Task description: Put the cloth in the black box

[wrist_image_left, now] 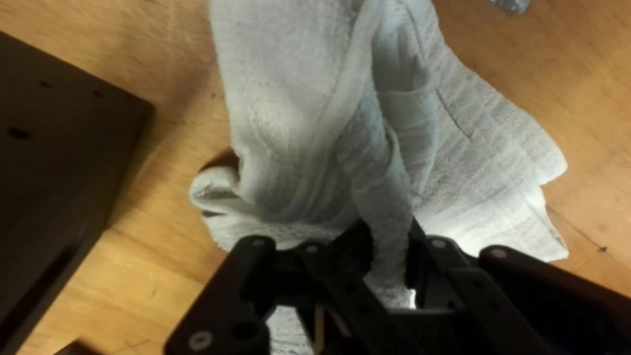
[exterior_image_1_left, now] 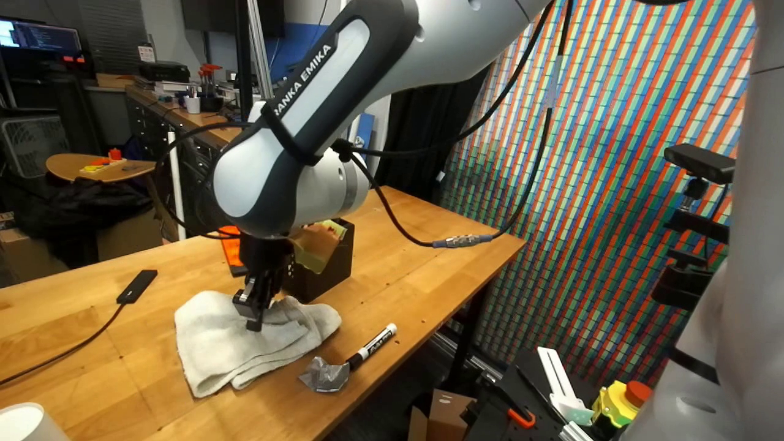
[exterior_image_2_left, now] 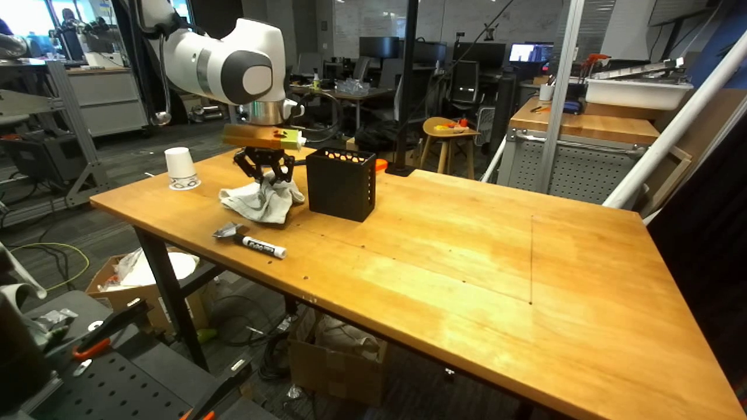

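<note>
A white cloth lies crumpled on the wooden table in both exterior views (exterior_image_1_left: 214,349) (exterior_image_2_left: 259,204) and fills the middle of the wrist view (wrist_image_left: 296,108). My gripper (exterior_image_1_left: 252,317) points down at the cloth; it also shows in an exterior view (exterior_image_2_left: 271,179). In the wrist view, the fingers (wrist_image_left: 388,256) are closed on a bunched fold of the cloth, with the fold pinched between them. Most of the cloth still rests on the table. The black box (exterior_image_2_left: 338,189) stands upright close beside the cloth; it also shows behind the gripper (exterior_image_1_left: 331,275) and at the left of the wrist view (wrist_image_left: 59,162).
A marker (exterior_image_1_left: 373,346) and a crumpled grey wrapper (exterior_image_1_left: 324,375) lie near the table's edge. A white cup (exterior_image_2_left: 181,166) stands upside down. A black device (exterior_image_1_left: 137,286) with a cable and an orange object (exterior_image_1_left: 231,248) lie on the table. An orange-green piece (exterior_image_2_left: 257,137) is on the wrist.
</note>
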Controlling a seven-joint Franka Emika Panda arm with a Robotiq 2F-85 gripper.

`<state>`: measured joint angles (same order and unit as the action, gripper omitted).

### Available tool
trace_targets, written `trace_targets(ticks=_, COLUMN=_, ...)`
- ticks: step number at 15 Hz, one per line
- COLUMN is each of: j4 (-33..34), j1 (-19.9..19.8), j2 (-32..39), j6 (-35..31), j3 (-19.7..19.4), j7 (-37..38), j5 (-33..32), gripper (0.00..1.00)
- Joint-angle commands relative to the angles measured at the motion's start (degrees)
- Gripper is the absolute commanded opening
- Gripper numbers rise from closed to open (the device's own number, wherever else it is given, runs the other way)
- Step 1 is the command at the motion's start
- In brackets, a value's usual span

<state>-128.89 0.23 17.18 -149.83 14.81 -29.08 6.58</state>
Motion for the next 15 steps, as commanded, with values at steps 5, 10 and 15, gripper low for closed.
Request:
trace_targets(ticks=5, j4=-2.76, j1=0.27, j2=-14.74, j6=1.6, j3=-1.71, j7=2.01, j5=1.42, gripper=0.03)
trace_targets(ticks=10, j4=-2.91, j1=-0.24, j2=-24.12, j6=6.3, j3=-8.22, j7=6.83, j5=-0.03, gripper=0.03)
trace_targets(ticks=15, j4=-2.27, j1=-0.92, j2=-26.54, j6=4.46, j3=-13.6, j7=12.15, j5=-4.13, gripper=0.03)
